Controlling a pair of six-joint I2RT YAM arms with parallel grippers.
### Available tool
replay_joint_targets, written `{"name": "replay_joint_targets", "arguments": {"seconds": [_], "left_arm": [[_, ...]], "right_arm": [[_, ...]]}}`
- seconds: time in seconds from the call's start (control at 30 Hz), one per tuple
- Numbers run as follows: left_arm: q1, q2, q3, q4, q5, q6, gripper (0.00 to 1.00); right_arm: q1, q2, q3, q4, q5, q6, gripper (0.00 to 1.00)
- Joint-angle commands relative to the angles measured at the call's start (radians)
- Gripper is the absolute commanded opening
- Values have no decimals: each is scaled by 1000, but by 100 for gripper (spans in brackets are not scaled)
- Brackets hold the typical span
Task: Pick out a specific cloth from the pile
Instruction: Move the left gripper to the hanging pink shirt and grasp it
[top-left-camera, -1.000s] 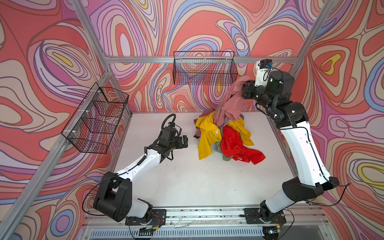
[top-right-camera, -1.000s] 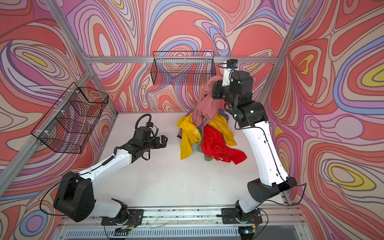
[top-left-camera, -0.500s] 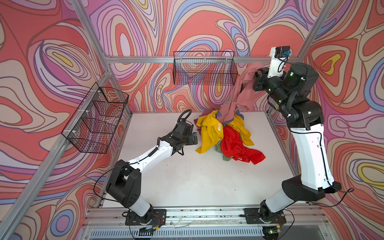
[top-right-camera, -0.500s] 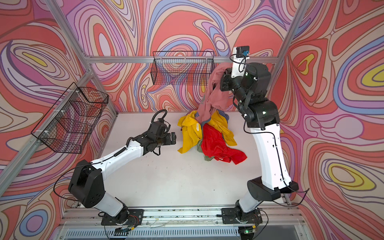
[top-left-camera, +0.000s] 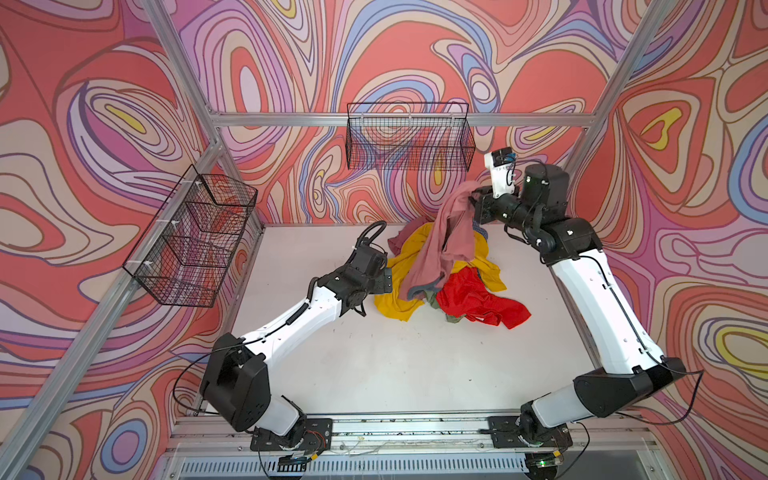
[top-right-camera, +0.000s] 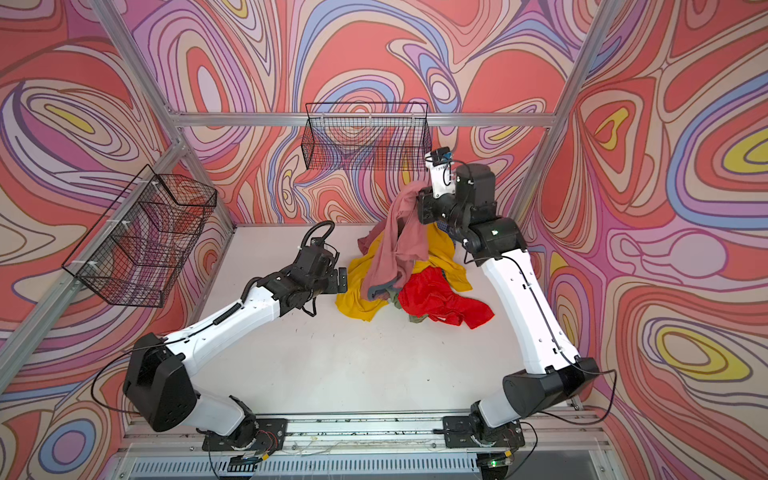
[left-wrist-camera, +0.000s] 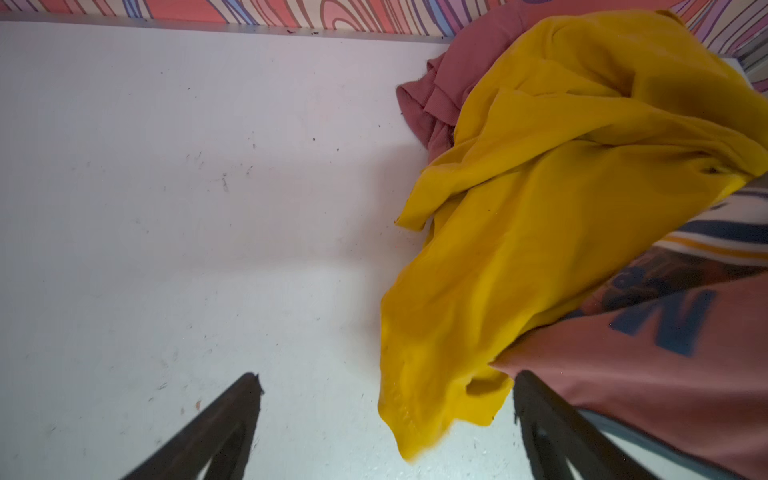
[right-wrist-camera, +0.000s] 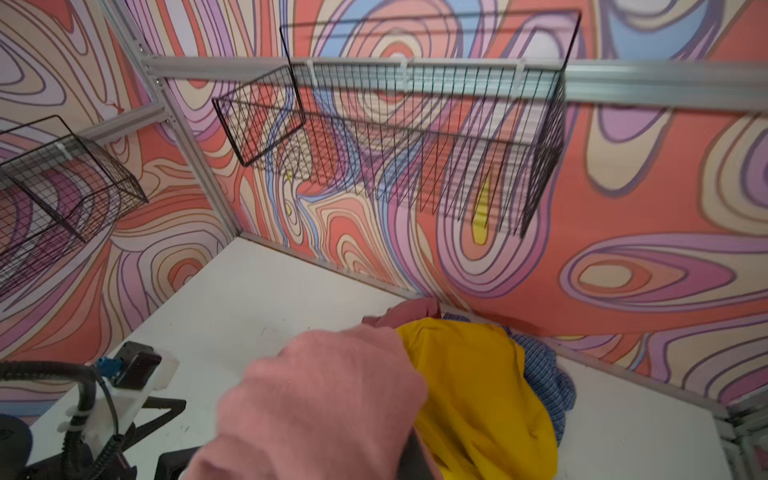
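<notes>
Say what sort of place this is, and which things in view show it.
Likely a robot lab test cell: an aluminium frame with swirl-printed walls encloses a white table, two robot arms are bolted to a rail at its front, and wire baskets hang from the frame.

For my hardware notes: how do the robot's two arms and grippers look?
Both arms, left arm and right arm, have white shells with black joints and bases. The left gripper and right gripper are black. A black ribbed cable loops over the left wrist.
</notes>
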Motion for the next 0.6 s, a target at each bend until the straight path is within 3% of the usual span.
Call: {"name": "replay_joint_targets", "arguments": {"seconds": [0.0,0.13,0.33,0.57], "left_arm": [[-2,-77,-53,-11,-19,49,98],[-10,-128,-105,58,74,159,99],[-16,-171,-150,287,392,310,100],[-17,-61,-69,418,710,353,100]], "right_arm": [[29,-72,-71,110,-55,55,0],[74,-65,-145,140,-50,87,0],[99,-52,-162,185,-24,155,0],[101,-29,-143,176,14,186,0]]}}
